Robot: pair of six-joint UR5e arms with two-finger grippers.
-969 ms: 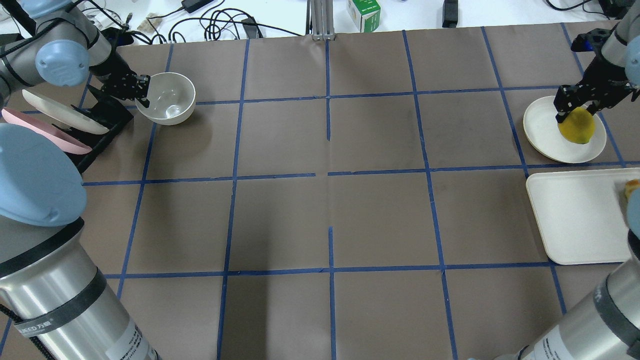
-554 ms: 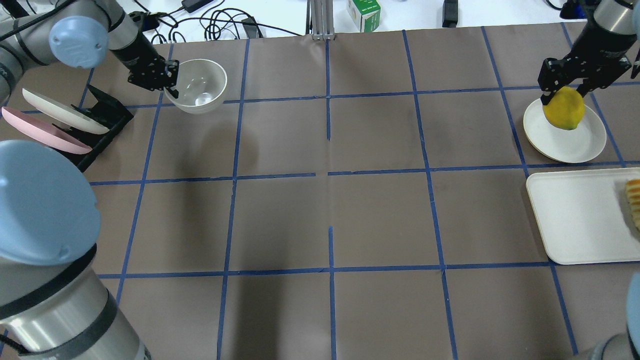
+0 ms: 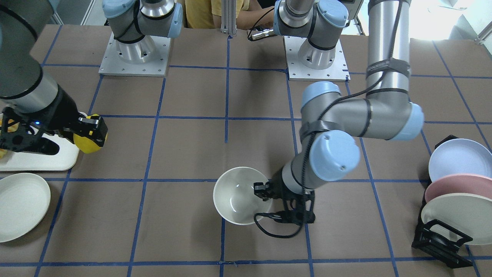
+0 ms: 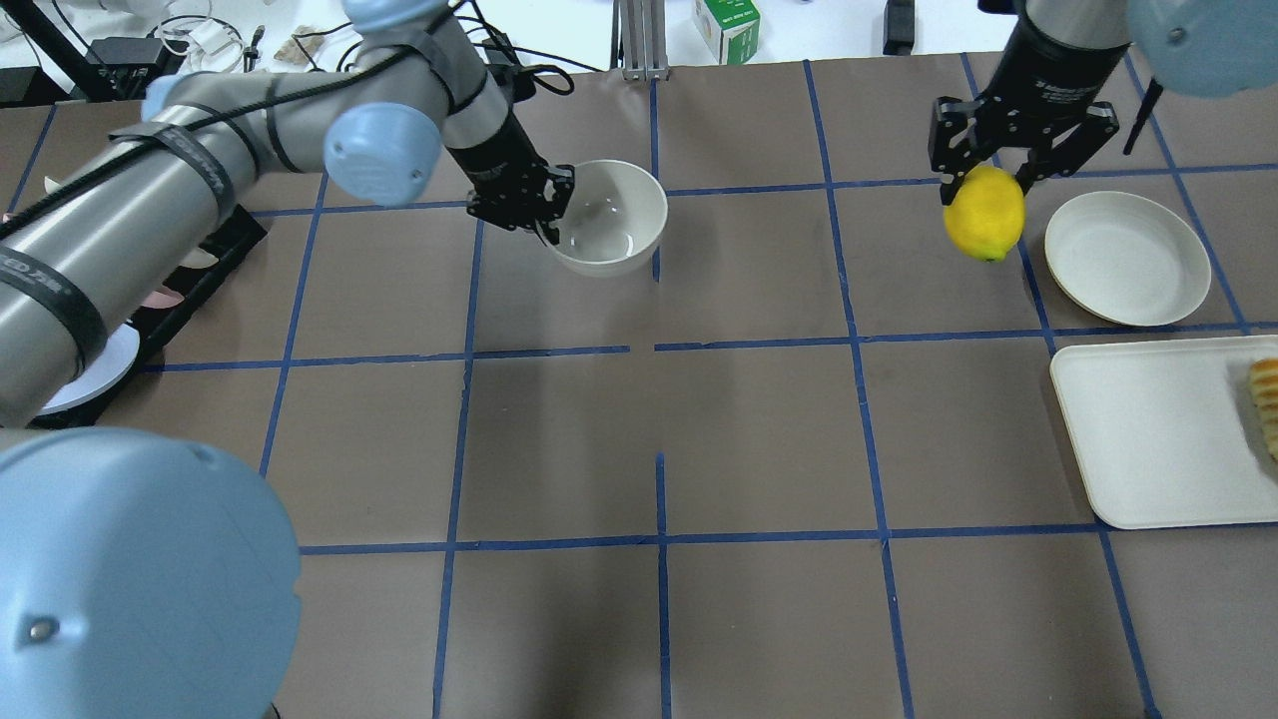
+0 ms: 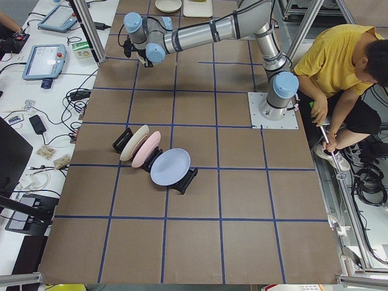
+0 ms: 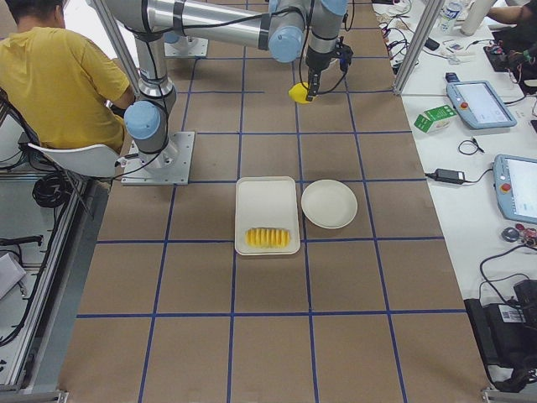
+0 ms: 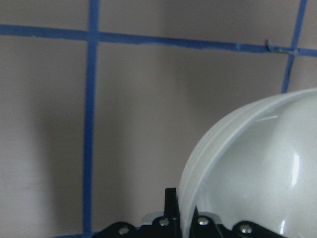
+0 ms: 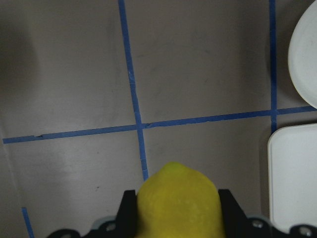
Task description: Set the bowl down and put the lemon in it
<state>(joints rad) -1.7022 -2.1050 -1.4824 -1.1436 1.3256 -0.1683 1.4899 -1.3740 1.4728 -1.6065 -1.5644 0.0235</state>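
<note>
The off-white bowl (image 4: 611, 213) hangs from my left gripper (image 4: 549, 215), which is shut on its left rim, over the far middle of the table. It also shows in the front view (image 3: 235, 195) and the left wrist view (image 7: 257, 168). My right gripper (image 4: 983, 185) is shut on the yellow lemon (image 4: 984, 216) and holds it in the air, left of the flat plate and well to the right of the bowl. The lemon also shows in the front view (image 3: 87, 141) and the right wrist view (image 8: 178, 208).
A flat off-white plate (image 4: 1126, 258) lies at the far right. A white tray (image 4: 1148, 429) nearer the robot holds ridged sliced food (image 4: 1266, 399). A black rack with blue, pink and cream plates (image 3: 457, 192) stands at the far left. A green box (image 4: 727, 28) sits beyond the table.
My left gripper has carried the bowl from beside the rack rightward to the table's middle. My right gripper has lifted the lemon off the flat plate and moved it left.
</note>
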